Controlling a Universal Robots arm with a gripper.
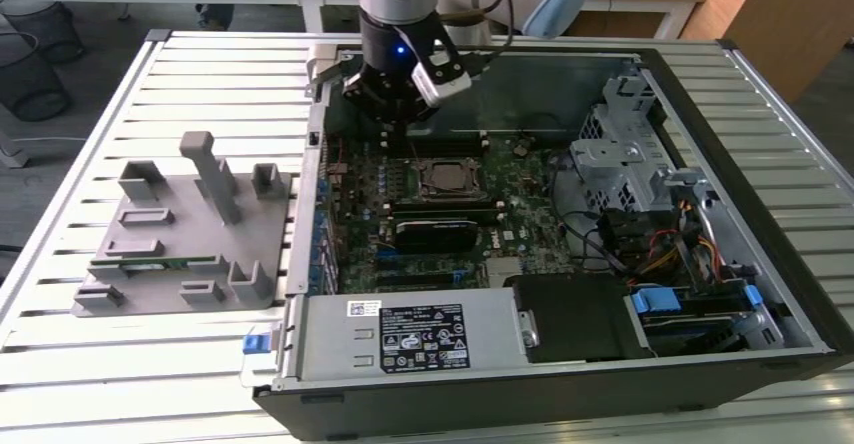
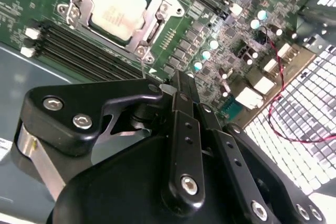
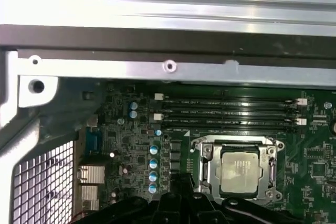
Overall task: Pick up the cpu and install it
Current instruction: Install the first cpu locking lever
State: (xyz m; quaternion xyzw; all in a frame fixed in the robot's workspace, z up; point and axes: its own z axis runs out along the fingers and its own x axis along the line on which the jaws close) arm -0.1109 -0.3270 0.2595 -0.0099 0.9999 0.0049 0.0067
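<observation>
Already we find the cpu lying inside its socket frame on the motherboard, its silver top level with the metal bracket in both wrist views, so the chip looks placed rather than carried. Our gripper hangs over the board inside the open computer case, a little away from the socket toward the case's rear wall, and in the second wrist view its fingers are pressed together with nothing between them. In our judgement the main risk is that the chip is not fully seated: we cannot tell from these views whether its corners match the socket's keying, and any downward push on a skewed chip could bend the contacts beneath. A second hazard is the closed fingertips hanging close above the small capacitors and the memory slots beside the socket; a low sideways travel could clip them. The thin red wire near the perforated rear panel could also snag. The grey parts tray stands well apart on the slatted table.
</observation>
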